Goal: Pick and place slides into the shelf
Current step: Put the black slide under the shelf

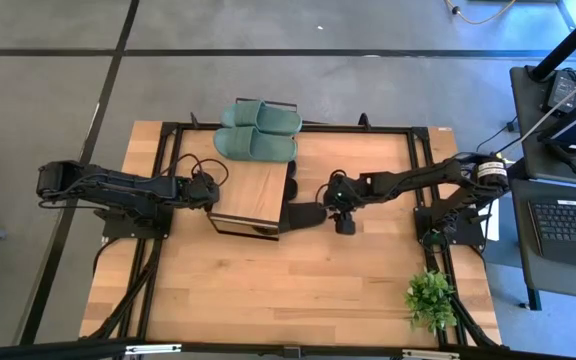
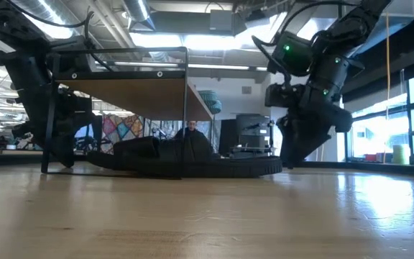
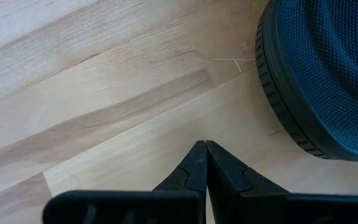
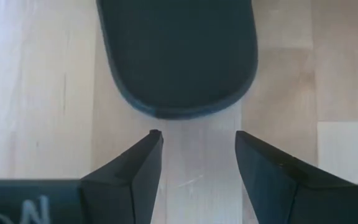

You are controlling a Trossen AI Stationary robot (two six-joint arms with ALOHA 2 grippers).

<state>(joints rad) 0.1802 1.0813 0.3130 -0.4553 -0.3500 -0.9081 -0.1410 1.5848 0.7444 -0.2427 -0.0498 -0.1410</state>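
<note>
The shelf [image 1: 253, 190] stands mid-table, its wood plank top [image 2: 128, 86] on a thin black frame. Two green slides [image 1: 258, 130] lie side by side on the far end of its top. Black slides [image 2: 185, 162] rest flat on the table under the shelf. One black slide [image 1: 303, 213] pokes out toward the table's right, its rounded end [image 4: 179, 56] just ahead of my right gripper [image 4: 197, 140], which is open and low over the table [image 1: 343, 222]. My left gripper [image 3: 205, 144] is shut at the shelf's left side [image 1: 213, 190], beside a black slide's rim [image 3: 316, 74].
A small green potted plant [image 1: 430, 298] stands near the table's near right corner. A black frame [image 1: 423, 140] runs around the tabletop. There is bare wood on the near half of the table [image 1: 288, 290]. A desk with a keyboard [image 1: 573, 225] stands off to the right.
</note>
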